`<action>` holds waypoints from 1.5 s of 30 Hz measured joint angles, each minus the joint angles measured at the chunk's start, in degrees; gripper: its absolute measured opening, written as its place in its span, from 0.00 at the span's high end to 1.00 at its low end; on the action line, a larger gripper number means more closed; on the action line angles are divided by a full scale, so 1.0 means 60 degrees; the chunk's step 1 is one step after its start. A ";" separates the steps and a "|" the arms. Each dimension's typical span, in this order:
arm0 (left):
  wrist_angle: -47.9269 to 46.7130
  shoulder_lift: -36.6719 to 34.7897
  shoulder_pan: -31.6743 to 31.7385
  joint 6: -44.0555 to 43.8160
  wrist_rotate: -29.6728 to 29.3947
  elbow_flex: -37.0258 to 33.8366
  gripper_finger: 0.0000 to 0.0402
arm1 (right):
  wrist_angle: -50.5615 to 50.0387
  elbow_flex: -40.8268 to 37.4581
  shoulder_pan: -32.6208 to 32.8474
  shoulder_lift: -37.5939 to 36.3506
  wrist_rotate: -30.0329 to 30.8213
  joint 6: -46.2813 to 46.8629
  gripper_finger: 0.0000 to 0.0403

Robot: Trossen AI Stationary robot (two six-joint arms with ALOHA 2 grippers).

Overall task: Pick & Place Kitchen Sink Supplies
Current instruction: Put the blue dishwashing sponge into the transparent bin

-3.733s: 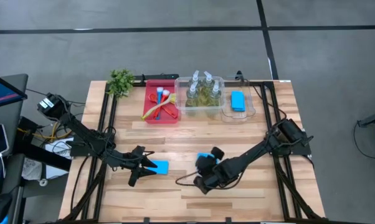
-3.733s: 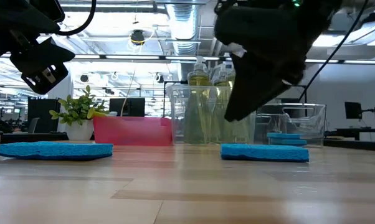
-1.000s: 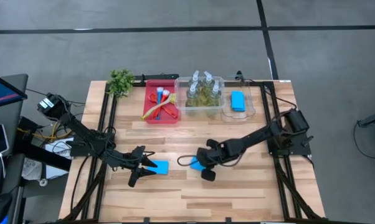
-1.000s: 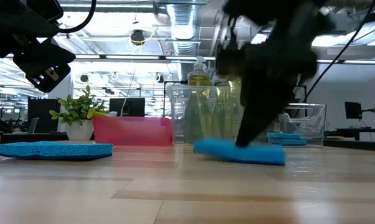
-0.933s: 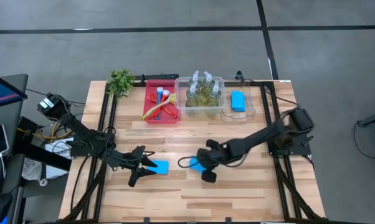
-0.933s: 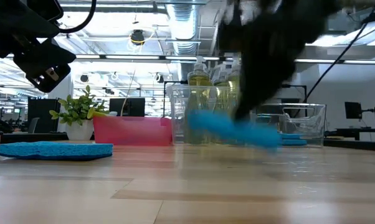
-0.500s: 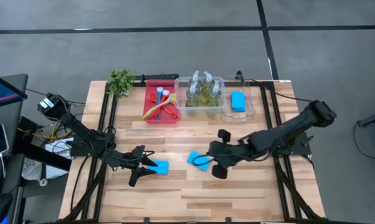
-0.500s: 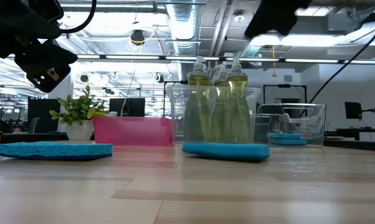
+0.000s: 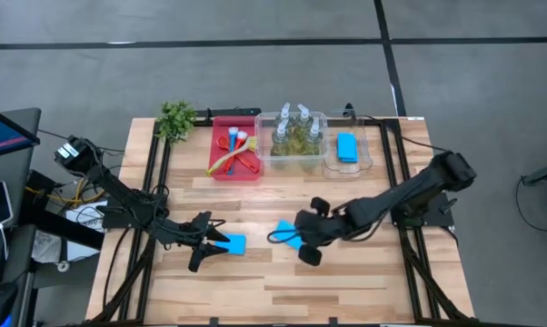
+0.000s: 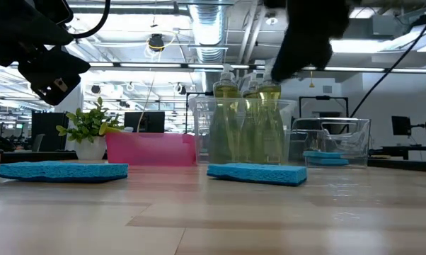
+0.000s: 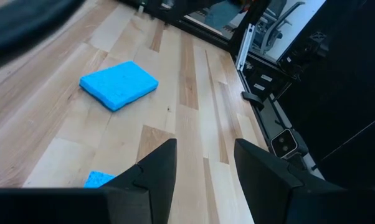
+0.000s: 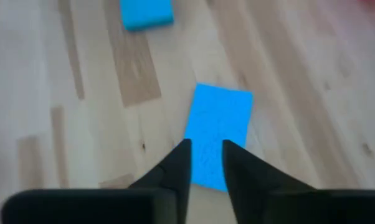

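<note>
Two blue sponges lie flat on the wooden table. One [image 9: 283, 232] [image 10: 255, 173] lies near the middle, directly below my right gripper [image 12: 206, 149] [image 10: 301, 35]. That gripper hangs well above it, fingers slightly apart with nothing between them. The other sponge [image 9: 234, 243] [image 10: 61, 170] lies to the left. My left gripper [image 9: 203, 247] [image 11: 205, 149] hovers open beside and above it, and a corner of that sponge [image 11: 100, 179] shows past one finger.
Along the far edge stand a small green plant [image 9: 175, 118], a red tray [image 9: 221, 169] with brushes, a clear bin [image 9: 296, 162] with bottles of yellow-green liquid, and a clear bin [image 9: 363, 163] holding a blue sponge. Bare wood lies toward the near edge.
My right gripper had the middle sponge by one end and raised it briefly off the table. It then let go and went up. The sponge has fallen back and lies flat, a little farther toward the table's left than before.
</note>
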 joint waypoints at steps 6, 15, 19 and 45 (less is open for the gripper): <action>0.0000 -0.0001 -0.0001 -0.0016 0.0000 0.0000 0.59 | 0.0048 0.0007 -0.0165 0.0749 -0.0008 -0.0111 0.61; 0.0004 -0.0003 0.0000 -0.0016 0.0000 0.0000 0.59 | 0.0360 0.0007 -0.0858 0.1846 -0.0357 -0.0540 0.49; 0.0004 -0.0003 -0.0004 -0.0016 0.0000 0.0000 0.59 | 0.0571 0.0007 -0.1278 0.2295 -0.1045 -0.0834 0.52; 0.0004 0.0001 -0.0004 0.0050 0.0000 0.0000 0.59 | 0.0815 0.0007 -0.1696 0.4072 -0.3499 -0.1255 0.96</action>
